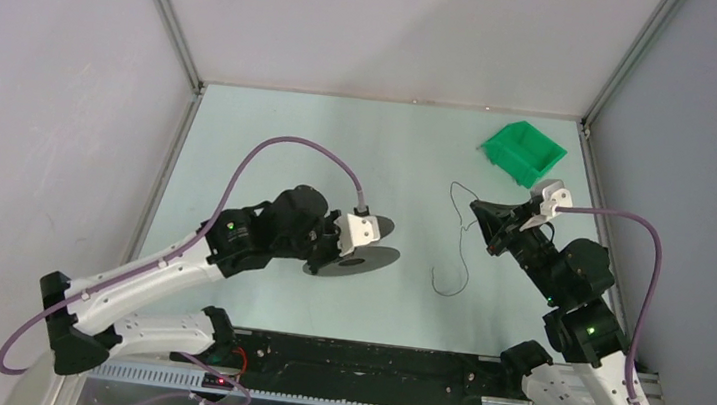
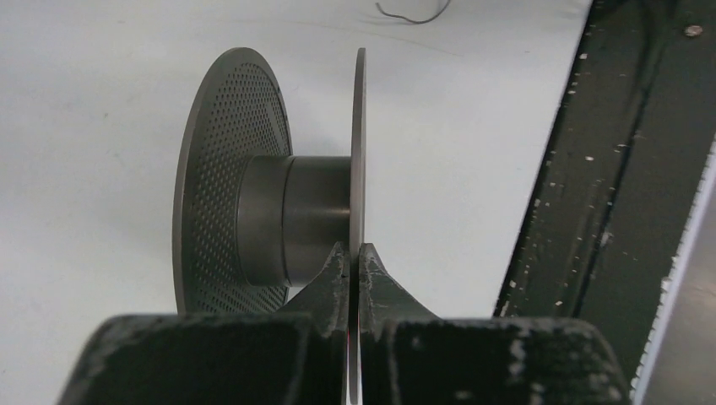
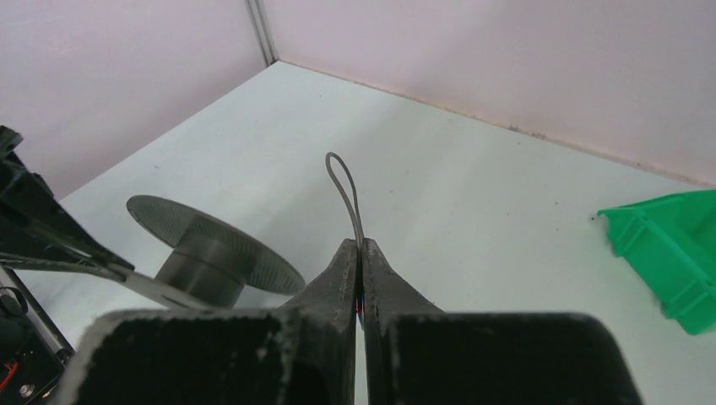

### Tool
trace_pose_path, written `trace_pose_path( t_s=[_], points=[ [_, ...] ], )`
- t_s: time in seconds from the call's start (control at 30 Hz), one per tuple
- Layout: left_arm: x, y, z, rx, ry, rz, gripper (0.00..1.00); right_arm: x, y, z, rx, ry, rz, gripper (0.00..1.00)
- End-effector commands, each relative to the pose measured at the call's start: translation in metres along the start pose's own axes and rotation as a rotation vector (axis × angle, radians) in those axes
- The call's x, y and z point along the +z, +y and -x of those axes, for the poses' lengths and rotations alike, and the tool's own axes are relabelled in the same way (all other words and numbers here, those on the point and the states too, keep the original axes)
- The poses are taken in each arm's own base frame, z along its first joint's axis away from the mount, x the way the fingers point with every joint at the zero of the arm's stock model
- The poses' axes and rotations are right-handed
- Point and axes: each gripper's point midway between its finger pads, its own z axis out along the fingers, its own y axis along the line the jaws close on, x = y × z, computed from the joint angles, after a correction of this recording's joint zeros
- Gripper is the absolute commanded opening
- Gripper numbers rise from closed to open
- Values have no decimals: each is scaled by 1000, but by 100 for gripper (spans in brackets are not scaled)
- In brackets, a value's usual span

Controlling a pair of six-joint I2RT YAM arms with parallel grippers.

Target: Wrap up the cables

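Your right hand (image 3: 360,249) pinches the cable (image 3: 353,215), your left hand (image 2: 355,253) at 9 o'clock clamps the spool (image 2: 295,219) rim; you've wound nothing yet.

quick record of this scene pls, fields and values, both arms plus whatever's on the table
left gripper: shut on the edge of one spool disc
right gripper: shut on the cable, small loop poking past the fingertips
spool core: bare, nothing wound on it
cable and spool: apart
green bin: far right of the table, clear of both arms
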Motion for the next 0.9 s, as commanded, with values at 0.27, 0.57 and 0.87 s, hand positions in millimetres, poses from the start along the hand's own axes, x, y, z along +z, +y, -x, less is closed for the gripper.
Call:
trace_pose_path(
  t_s=[0.27, 0.57, 0.87],
  points=[
    [4, -11, -4, 8, 3, -42, 5, 1, 1, 8, 3, -24, -2, 4],
    [0, 2, -2, -8, 11, 29, 41, 1, -1, 7, 1, -17, -8, 6],
    [-35, 33, 46, -78, -125, 194, 74, 16, 22, 7, -2, -18, 133, 6]
  ],
)
